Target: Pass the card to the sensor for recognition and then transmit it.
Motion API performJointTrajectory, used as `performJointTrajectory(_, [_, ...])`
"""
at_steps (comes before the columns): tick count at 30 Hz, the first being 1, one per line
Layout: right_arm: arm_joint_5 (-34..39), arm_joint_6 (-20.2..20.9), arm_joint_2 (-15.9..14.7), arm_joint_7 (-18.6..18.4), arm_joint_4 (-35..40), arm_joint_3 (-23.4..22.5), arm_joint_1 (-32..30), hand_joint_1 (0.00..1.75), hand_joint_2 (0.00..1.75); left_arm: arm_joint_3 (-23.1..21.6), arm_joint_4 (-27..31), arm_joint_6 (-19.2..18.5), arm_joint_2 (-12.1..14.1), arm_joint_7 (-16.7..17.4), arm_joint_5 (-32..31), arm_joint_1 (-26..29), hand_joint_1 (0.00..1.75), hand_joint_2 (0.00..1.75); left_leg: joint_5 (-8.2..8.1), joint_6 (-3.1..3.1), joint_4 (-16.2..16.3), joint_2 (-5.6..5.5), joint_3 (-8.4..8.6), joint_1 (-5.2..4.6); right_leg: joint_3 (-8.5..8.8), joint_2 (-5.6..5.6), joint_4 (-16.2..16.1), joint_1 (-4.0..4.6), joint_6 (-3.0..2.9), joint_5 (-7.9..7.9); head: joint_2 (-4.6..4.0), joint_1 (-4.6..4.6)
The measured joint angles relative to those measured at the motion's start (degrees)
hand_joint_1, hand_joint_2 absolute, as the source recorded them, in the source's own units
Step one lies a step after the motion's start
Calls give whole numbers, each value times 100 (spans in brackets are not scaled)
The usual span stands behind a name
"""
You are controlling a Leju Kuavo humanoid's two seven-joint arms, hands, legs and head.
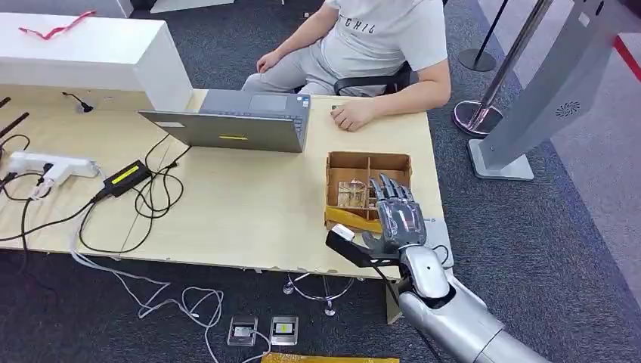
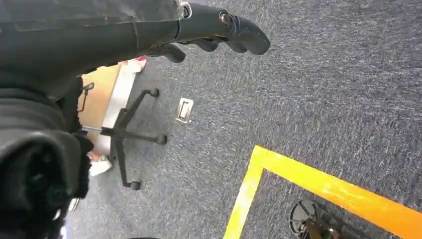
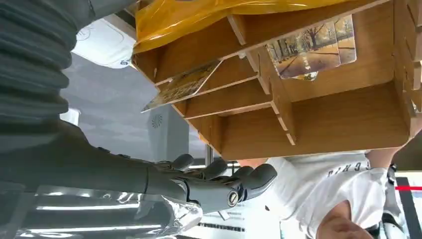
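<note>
Cards [image 1: 352,194] stand in box [image 1: 368,162] compartments near surface [image 1: 242,204] right edge. Right robot hand [image 1: 396,214] over box, fingers spread, holds nothing. Left robot hand [image 2: 219,30] over floor, fingers extended, empty.

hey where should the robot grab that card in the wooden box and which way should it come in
Probably by the raised edge of the card. In the right wrist view it leans tilted in a narrow slot of the wooden box, one corner poking past the dividers. The right hand hovers over the box, so coming straight down through the open top and pinching both flat faces looks best.
</note>
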State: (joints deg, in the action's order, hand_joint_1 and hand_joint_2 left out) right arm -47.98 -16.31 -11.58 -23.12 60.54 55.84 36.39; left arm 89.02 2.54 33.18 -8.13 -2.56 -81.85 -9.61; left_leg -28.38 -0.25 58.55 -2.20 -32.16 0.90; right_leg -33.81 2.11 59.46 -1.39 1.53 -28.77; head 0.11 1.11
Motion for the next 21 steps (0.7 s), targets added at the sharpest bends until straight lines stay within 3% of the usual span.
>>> performJointTrajectory(1, [2, 4, 0, 0, -15, 0, -1, 0, 175, 2, 0, 0, 0, 2, -4, 0, 0, 0, 0, 0, 0, 0, 0, 0, 0, 0, 0, 0, 0, 0, 2, 0])
performJointTrajectory(2, [2, 4, 2, 0, -33, 0, -2, 61, 175, 2, 0, 0, 0, 2, -11, 0, 0, 0, 0, 0, 0, 1, 0, 0, 0, 1, 0, 0, 0, 0, 2, 0])
performJointTrajectory(3, [4, 7, 2, 0, -46, 0, -2, 152, 175, 2, 0, 2, 2, 2, -13, 0, 0, 0, 0, 0, 0, 0, 0, 0, 0, 1, 0, 0, 0, 0, 0, 0])
performJointTrajectory(8, [9, 24, 2, 24, -105, 0, -3, 152, 175, 2, 0, 28, 2, 2, -52, -1, 0, 0, 0, 0, 0, 0, 0, 0, 0, 1, 0, 0, 0, 0, 0, 0])
performJointTrajectory(9, [9, 24, 2, 33, -116, 0, -3, 164, 175, 2, 0, 37, 2, 2, -55, -1, 0, 0, 0, 0, 0, 0, 0, 0, 0, 1, 0, 0, 0, 0, 0, 0])
performJointTrajectory(11, [9, 26, 13, 35, -144, 0, -3, 171, 175, 4, 0, 42, 2, 2, -61, 0, 0, 0, 0, 0, 0, 1, 0, 0, 0, 1, 0, 0, 0, 0, 0, 0])
performJointTrajectory(21, [0, -35, 15, 15, -266, -22, -72, 173, 175, 4, 0, -7, 15, -2, -168, 0, 0, 0, 0, 0, 0, 1, 1, 0, -1, 2, 0, 0, 0, 0, 0, -2])
